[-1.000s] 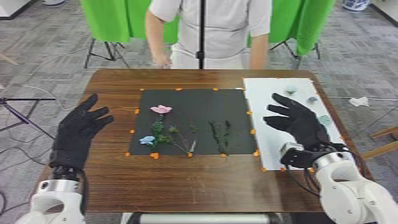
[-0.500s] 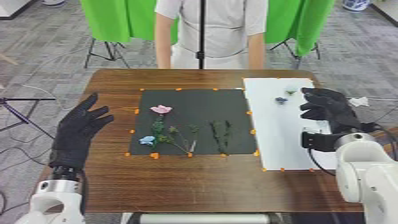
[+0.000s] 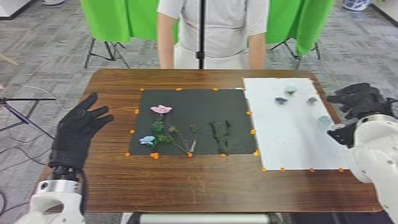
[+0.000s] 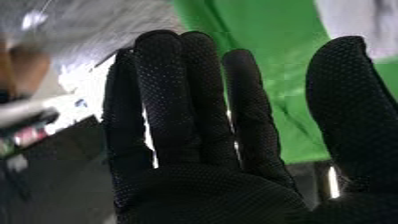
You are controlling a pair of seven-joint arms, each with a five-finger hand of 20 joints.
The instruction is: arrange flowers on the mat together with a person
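The right hand [image 3: 360,100] is hovering by the table's right edge, beside the white sheet [image 3: 293,150], and its fingers are standing extended and loosely spread with the thumb held apart, gripping nothing. The left hand [image 3: 78,127] is hovering at the table's left side, its fingers reaching forward, open and relaxed, its thumb angling toward the black mat [image 3: 191,100]. On the white sheet, a pale flower head [image 3: 290,90] is lying to the left of the right hand's fingers, with a blue-grey flower head [image 3: 281,100] just nearer the robot and a small grey-blue flower head [image 3: 312,100] lying closer to those fingers. A pale green piece [image 3: 324,120] is lying to their left and nearer the robot. On the black mat, to the right of the left hand's fingers, a pink flower [image 3: 161,109] is lying roughly level with the thumb tip, with green leaves [image 3: 159,128] below it. A light blue flower [image 3: 147,141] is lying nearer the robot than that thumb. Thin stems [image 3: 187,145] are spreading farther right of the left fingers, and two dark green sprigs [image 3: 220,136] are lying side by side between the two hands, well apart from both sets of fingers. In the right wrist view, green cloth [image 4: 286,100] is hanging beyond the gap between the fingers and thumb.
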